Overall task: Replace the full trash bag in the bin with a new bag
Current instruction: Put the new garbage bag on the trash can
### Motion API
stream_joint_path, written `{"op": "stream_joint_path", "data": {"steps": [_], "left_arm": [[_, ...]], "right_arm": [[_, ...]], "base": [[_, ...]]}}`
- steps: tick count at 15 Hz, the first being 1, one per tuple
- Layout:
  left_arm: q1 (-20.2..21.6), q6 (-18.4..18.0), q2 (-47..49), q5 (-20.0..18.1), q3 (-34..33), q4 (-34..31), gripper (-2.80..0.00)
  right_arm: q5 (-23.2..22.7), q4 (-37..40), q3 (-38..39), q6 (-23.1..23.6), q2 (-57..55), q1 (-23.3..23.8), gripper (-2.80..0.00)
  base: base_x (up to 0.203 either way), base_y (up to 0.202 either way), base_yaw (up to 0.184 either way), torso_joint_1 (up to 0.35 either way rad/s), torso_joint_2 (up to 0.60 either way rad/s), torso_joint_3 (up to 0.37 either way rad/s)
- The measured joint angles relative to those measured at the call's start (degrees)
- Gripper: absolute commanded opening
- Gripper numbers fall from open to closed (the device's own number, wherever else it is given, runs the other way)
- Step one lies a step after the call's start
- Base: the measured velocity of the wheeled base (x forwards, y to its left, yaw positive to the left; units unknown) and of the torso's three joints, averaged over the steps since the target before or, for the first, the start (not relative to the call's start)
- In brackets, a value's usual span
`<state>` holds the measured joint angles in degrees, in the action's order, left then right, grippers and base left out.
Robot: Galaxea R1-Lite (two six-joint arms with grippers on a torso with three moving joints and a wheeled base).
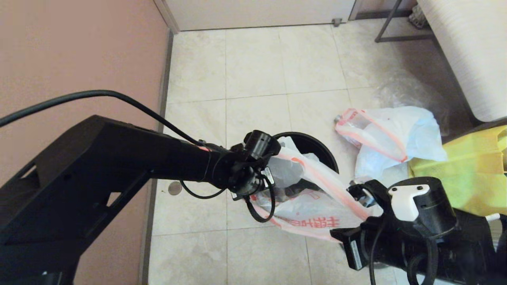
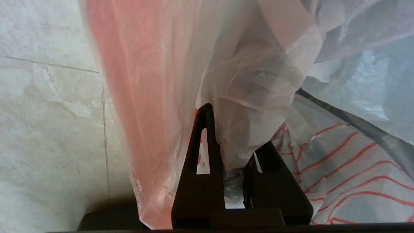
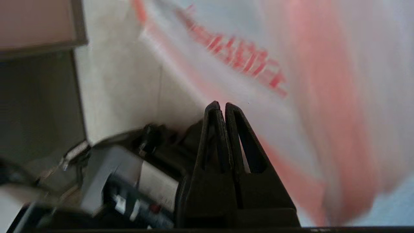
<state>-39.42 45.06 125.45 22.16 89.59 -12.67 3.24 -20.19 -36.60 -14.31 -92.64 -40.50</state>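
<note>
A: Your right pincer (image 1: 358, 194) sits nearest you, low on the right, clenched. In the right wrist view its two fingers are pressed tip to tip, and from the head view the pink-orange hem of the new bag (image 1: 313, 213) runs right up to it, so I judge it is nipping that hem. I can't see film between the tips themselves.

B: And the left one?

A: Your left pincer (image 1: 266, 168) is a little farther out and to the left, at the bin's near-left edge. In the left wrist view its fingers (image 2: 207, 139) stand slightly apart with a bunch of the bag's film gathered between them, so it is grasping the bag too.

B: So where does the bag lie from each of them?

A: Between them. The hem stretches as a band from the left pincer down and to the right to the right pincer; that line is the mouth's long axis. It crosses the bin (image 1: 317, 148) on its near side, and the bag's printed body hangs in front of the bin, toward you, more than inside it. The far rim is bare.

B: Which arm is closer to that far rim?

A: The left, I'd say. To seat the mouth you'd have to carry the hem away from you, over the opening.

B: And the full trash bag?

A: The full trash bag (image 1: 390, 134) lies on the floor (image 1: 257, 67) beyond and right of the bin, clear of it, beside a yellow fabric bag (image 1: 467, 174).
</note>
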Motion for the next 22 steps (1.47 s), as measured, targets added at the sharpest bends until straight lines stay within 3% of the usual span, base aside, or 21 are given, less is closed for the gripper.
{"op": "stream_joint_path", "data": {"steps": [5,11,15,22], "left_arm": [[0.1,0.0,0.8,0.0,0.4,0.2,-2.80],[-0.4,-0.2,0.6,-0.1,0.0,-0.2,-2.80],[-0.2,0.0,-0.2,-4.9,0.1,-1.3,-2.80],[0.1,0.2,-0.9,-5.6,0.0,-1.3,-2.80]], "right_arm": [[1.1,-0.8,3.6,-0.3,-1.7,-0.3,-2.80],[1.7,-13.3,3.7,-0.1,-7.3,5.1,-2.80],[6.4,-14.7,2.7,0.0,-11.1,9.2,-2.80],[7.1,-17.3,2.5,0.0,-15.9,10.2,-2.80]], "base": [[0.000,0.000,0.000,0.000,0.00,0.000],[0.000,0.000,0.000,0.000,0.00,0.000],[0.000,0.000,0.000,0.000,0.00,0.000],[0.000,0.000,0.000,0.000,0.00,0.000]]}}
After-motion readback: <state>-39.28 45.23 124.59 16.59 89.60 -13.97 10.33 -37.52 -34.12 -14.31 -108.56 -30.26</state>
